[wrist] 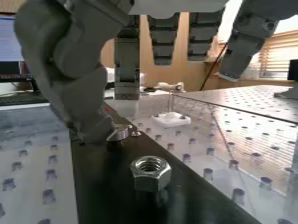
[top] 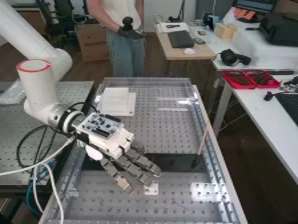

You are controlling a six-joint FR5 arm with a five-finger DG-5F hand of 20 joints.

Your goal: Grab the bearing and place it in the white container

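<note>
Silver, the likely bearing [wrist: 119, 133] sits on the dark strip [wrist: 100, 185] beside the thumb of the hand [top: 118, 142], which is open, fingers near straight, left of centre in the high view. Probably hard, slick, compact: pinch its outer rim.

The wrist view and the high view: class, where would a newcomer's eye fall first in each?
In the wrist view, probably on the shiny hex nut sitting on the dark strip, with the big thumb looming beside it. In the high view, likely on the hand, its fingers stretched over the perforated bench.
</note>
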